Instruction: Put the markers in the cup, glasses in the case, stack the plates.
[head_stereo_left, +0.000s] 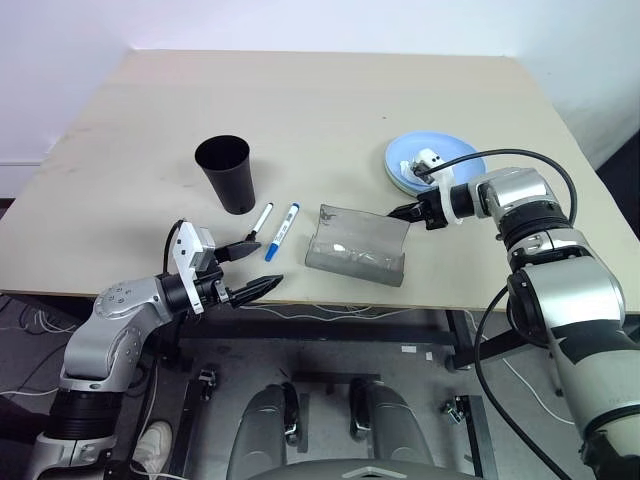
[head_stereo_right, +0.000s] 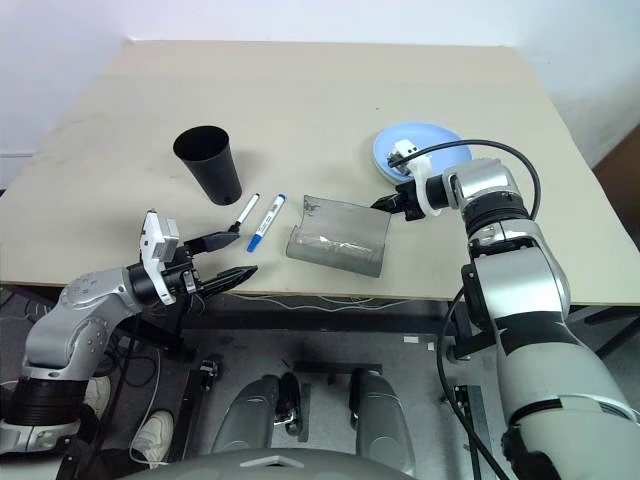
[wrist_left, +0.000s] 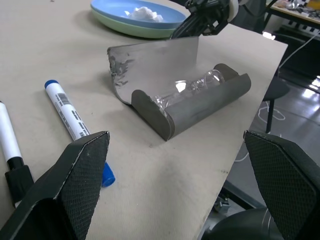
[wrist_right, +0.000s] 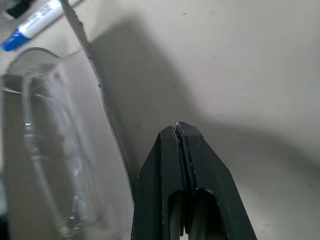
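Glasses (wrist_left: 192, 87) in open case (head_stereo_left: 357, 247) — frame barely discernible. Right gripper (head_stereo_left: 402, 212) pressed together, empty; left gripper (head_stereo_left: 255, 266) spread apart, empty.

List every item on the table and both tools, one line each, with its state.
Cup: upright, empty.
Markers: lying flat, capped, outside the cup.
Case: open.
Glasses: inside the case.
Plates: stacked, tissue on top.
Left tool: open, empty.
Right tool: shut, empty, at the case lid.
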